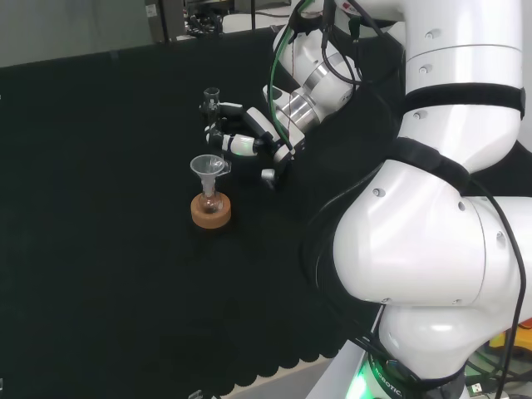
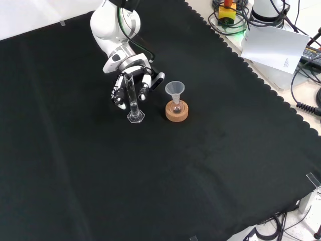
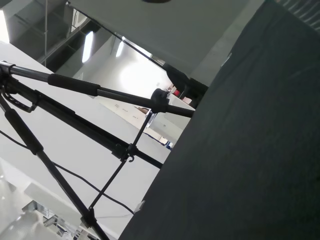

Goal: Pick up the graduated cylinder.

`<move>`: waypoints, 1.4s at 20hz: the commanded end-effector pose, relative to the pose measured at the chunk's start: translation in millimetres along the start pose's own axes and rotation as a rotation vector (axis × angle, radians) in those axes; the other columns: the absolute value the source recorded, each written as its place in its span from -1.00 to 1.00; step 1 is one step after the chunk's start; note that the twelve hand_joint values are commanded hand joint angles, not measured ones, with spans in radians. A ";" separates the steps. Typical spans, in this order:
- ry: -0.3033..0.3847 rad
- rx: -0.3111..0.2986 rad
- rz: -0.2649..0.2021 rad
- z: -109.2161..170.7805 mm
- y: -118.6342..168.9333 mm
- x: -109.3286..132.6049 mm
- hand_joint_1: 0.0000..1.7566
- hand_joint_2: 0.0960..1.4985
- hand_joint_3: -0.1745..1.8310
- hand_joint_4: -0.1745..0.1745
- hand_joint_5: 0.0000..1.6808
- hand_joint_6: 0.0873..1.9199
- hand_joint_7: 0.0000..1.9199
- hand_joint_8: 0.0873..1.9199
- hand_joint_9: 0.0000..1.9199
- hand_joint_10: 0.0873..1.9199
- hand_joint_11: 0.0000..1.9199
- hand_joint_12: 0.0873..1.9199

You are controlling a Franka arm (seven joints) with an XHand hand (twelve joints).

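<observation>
The hand [image 2: 129,82] curls round the upright graduated cylinder [image 2: 133,103], left of the funnel [image 2: 175,89] in the front view. It looks light, slippery and breakable (clear glass, likely); mid-tube seems the safest hold.

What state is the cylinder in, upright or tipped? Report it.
Upright: the cylinder stands on its base on the cloth, the hand behind it.

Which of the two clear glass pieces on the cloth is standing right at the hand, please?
The graduated cylinder, tall on its flat foot, stands at the hand. The funnel-topped flask sits apart on a cork ring.
</observation>
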State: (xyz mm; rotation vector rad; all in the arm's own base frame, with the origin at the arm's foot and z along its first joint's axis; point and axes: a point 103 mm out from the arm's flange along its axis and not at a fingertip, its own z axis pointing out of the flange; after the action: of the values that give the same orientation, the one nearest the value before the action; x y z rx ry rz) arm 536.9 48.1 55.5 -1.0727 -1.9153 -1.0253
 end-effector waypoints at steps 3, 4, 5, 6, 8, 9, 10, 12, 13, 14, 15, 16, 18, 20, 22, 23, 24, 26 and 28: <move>0.000 -0.005 -0.003 0.2 -0.2 0.4 0.18 0.37 -1.00 0.13 -0.16 -0.94 -0.38 -0.48 -0.07 -0.69 -0.28 0.12; 0.000 -0.005 -0.004 -0.1 0.0 0.6 0.19 0.37 -1.00 0.14 -0.15 -0.94 -0.37 -0.48 -0.07 -0.69 -0.28 0.11; 0.002 -0.006 -0.003 -0.1 0.3 0.6 0.19 0.37 -1.00 0.15 -0.15 -0.93 -0.37 -0.48 -0.07 -0.70 -0.28 0.11; 0.003 -0.005 -0.005 -0.3 0.5 0.8 0.19 0.37 -1.00 0.15 -0.15 -0.93 -0.37 -0.48 -0.07 -0.70 -0.28 0.11; 0.003 -0.007 -0.007 -0.4 0.8 1.5 0.20 0.36 -1.00 0.16 -0.14 -0.92 -0.36 -0.48 -0.07 -0.70 -0.28 0.11; 0.003 -0.008 -0.008 -0.3 0.9 1.5 0.20 0.36 -1.00 0.16 -0.14 -0.92 -0.36 -0.48 -0.06 -0.70 -0.28 0.11; 0.004 -0.009 -0.006 1.9 1.6 -0.3 0.20 0.36 -1.00 0.17 -0.14 -0.92 -0.36 -0.48 -0.06 -0.70 -0.28 0.11; 0.004 -0.011 -0.006 2.9 1.9 -1.1 0.20 0.36 -1.00 0.18 -0.12 -0.91 -0.35 -0.48 -0.06 -0.70 -0.27 0.11; 0.004 -0.015 -0.007 3.0 1.9 -1.0 0.20 0.36 -1.00 0.18 -0.12 -0.90 -0.34 -0.48 -0.05 -0.70 -0.27 0.11; 0.004 -0.019 -0.008 2.8 1.9 -0.4 0.20 0.36 -1.00 0.18 -0.11 -0.90 -0.34 -0.48 -0.05 -0.70 -0.27 0.11; 0.004 -0.021 -0.009 2.5 2.0 0.4 0.21 0.36 -1.00 0.19 -0.11 -0.88 -0.33 -0.49 -0.04 -0.71 -0.26 0.10; 0.004 -0.022 -0.010 2.1 2.4 1.3 0.21 0.36 -1.00 0.19 -0.11 -0.87 -0.32 -0.49 -0.03 -0.72 -0.25 0.09; 0.004 -0.022 -0.007 2.6 2.6 0.2 0.21 0.36 -1.00 0.20 -0.10 -0.85 -0.31 -0.49 -0.02 -0.73 -0.24 0.08; 0.004 -0.027 -0.005 2.5 3.0 0.6 0.22 0.36 -1.00 0.20 -0.11 -0.80 -0.30 -0.51 0.00 -0.75 -0.23 0.07; 0.000 -0.030 -0.006 1.9 3.4 2.4 0.22 0.36 -1.00 0.21 -0.12 -0.76 -0.29 -0.52 0.02 -0.77 -0.21 0.06; -0.003 -0.031 -0.006 1.4 3.4 3.1 0.22 0.37 -1.00 0.20 -0.13 -0.73 -0.28 -0.52 0.03 -0.78 -0.21 0.06; -0.005 -0.034 -0.005 0.9 3.3 3.2 0.22 0.37 -1.00 0.20 -0.13 -0.72 -0.28 -0.52 0.04 -0.79 -0.20 0.06; 0.005 -0.043 -0.002 0.5 3.0 2.2 0.22 0.40 -1.00 0.23 -0.12 -0.66 -0.25 -0.52 0.06 -0.81 -0.18 0.04; 0.014 -0.050 0.001 0.5 3.1 1.2 0.26 0.55 -1.00 0.26 -0.10 -0.59 -0.21 -0.49 0.10 -0.83 -0.14 0.02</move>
State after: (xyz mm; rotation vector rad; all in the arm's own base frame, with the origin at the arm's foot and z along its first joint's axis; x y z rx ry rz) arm 537.7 51.4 57.8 -1.0900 -1.9032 -1.0651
